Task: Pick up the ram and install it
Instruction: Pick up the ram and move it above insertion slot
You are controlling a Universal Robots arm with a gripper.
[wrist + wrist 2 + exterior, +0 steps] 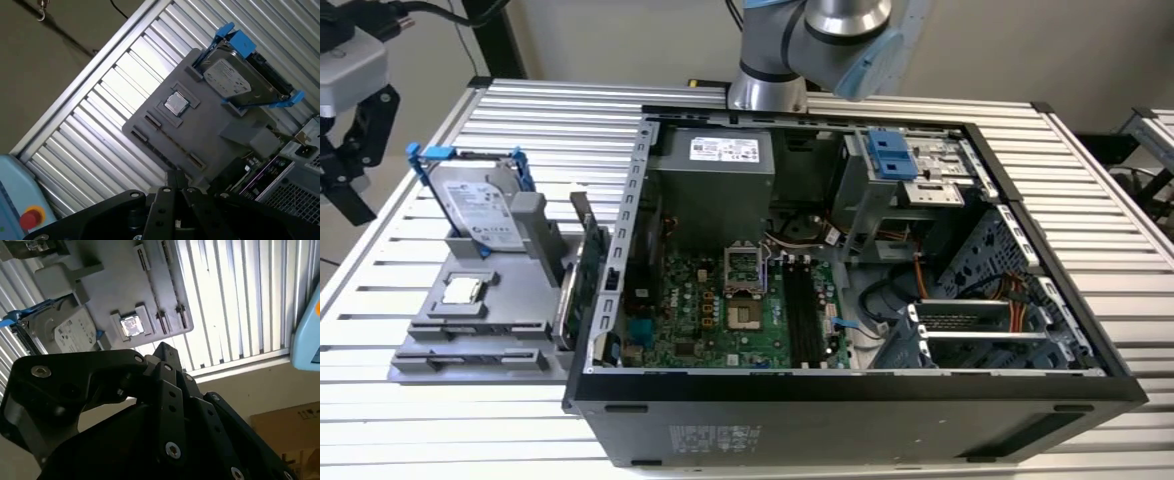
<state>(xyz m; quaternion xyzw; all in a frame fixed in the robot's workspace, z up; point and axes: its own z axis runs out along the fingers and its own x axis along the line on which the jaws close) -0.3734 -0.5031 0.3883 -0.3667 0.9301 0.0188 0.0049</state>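
Where one hand (176, 175) faces one tray (215, 131), one hard drive (227, 80), one chip (176, 103)

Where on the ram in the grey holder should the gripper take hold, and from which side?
Probably its free upper edge, pinching the two flat faces from straight above. The ram stands on edge in the grey holder, very thin, with the hard drive on one side and the green expansion card at one end, so a sideways approach looks blocked.
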